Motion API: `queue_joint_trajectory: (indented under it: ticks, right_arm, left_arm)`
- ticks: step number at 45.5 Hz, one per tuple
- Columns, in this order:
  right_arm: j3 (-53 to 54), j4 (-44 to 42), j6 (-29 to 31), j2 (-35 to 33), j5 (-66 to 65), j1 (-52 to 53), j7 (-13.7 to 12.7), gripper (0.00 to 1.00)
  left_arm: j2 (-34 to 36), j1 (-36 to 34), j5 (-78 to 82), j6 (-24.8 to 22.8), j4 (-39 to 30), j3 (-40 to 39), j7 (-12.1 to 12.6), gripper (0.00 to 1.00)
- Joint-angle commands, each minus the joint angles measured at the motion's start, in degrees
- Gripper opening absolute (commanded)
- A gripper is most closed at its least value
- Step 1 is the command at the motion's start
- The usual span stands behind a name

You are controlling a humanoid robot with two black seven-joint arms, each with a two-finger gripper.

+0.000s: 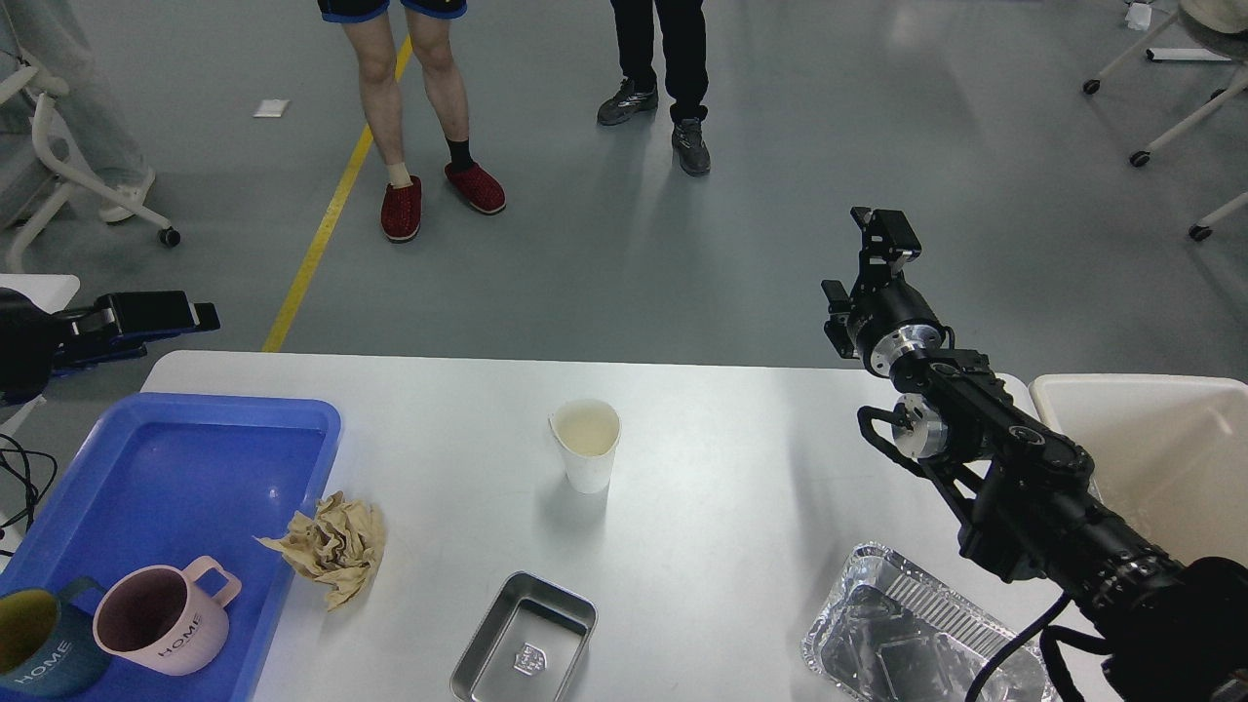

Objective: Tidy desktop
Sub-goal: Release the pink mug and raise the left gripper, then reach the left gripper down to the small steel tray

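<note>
- Right black two-finger gripper (868, 255): raised beyond the far edge of the white glossy desktop (741, 468), fingers parted, holding nothing.
- Left black gripper (185, 314): off the far-left corner, finger spread impossible to tell.

On the desktop (741, 458): tray (185, 458) left, paper cup (587, 444) centre, foil container (907, 634) right

This looks like a robot lab: a big grey floor (799, 195) with a yellow line (331, 210), chairs on wheels (1160, 88), and people (653, 58) standing watching.
</note>
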Motion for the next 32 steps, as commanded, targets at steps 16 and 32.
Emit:
queue_joint_trajectory:
  ticks: [16,32]
  right_arm:
    - [0.0,0.0,0.0,0.0,0.0,-0.2,0.0,1.00]
    - [0.0,0.0,0.0,-0.1,0.0,-0.7,0.0,1.00]
  left_arm:
    - [-17.7,0.4,-0.1,5.0,0.8,3.3,2.4,0.84]
    - [-34.1,2.4,0.6,12.6,4.8,16.7,11.9,0.84]
